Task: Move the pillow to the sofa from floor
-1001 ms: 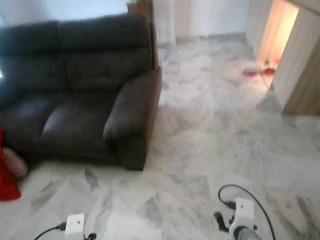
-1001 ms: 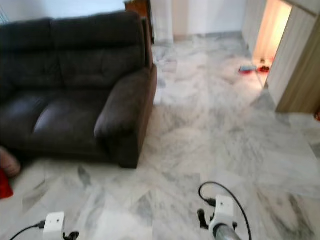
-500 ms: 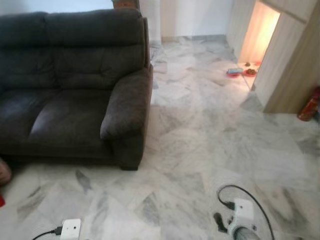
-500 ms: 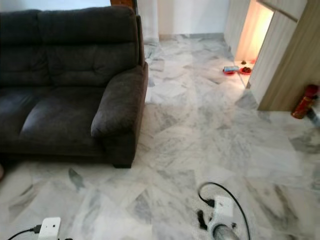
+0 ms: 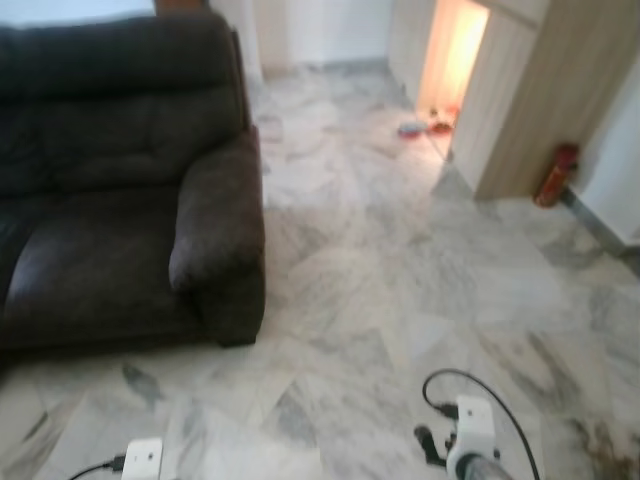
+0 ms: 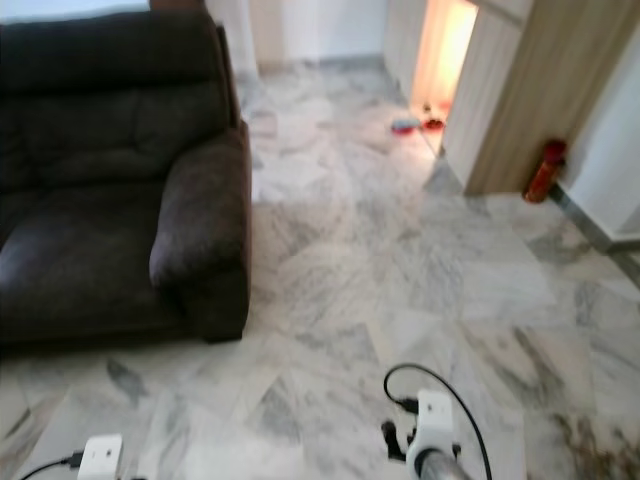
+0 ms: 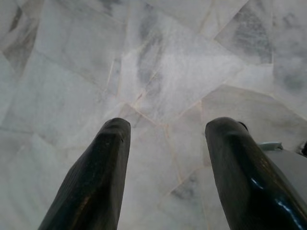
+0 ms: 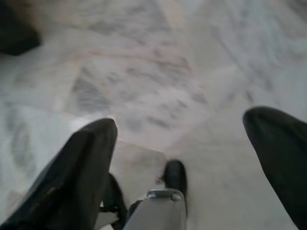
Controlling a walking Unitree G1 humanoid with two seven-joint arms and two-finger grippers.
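Observation:
A dark brown two-seat sofa (image 5: 110, 190) stands on the left, with its near armrest (image 5: 215, 215) toward the middle of the room. Both arms hang low over the marble floor (image 5: 400, 290), and their white wrist boxes sit at the picture's lower edge, left (image 5: 145, 458) and right (image 5: 470, 425). In the left wrist view my left gripper (image 7: 165, 127) is open over bare marble tiles. In the right wrist view my right gripper (image 8: 184, 124) is open too, with only floor between its fingers.
A wooden partition (image 5: 525, 90) stands at the back right beside a warmly lit doorway (image 5: 450, 50). A red fire extinguisher (image 5: 556, 172) leans at the partition's foot. Small bowls (image 5: 420, 128) lie on the floor by the doorway. Open marble floor stretches right of the sofa.
The camera has turned to the right, so the sofa sits further left in the picture. The pink and red things at the left edge have slid out of it. The fire extinguisher has come in.

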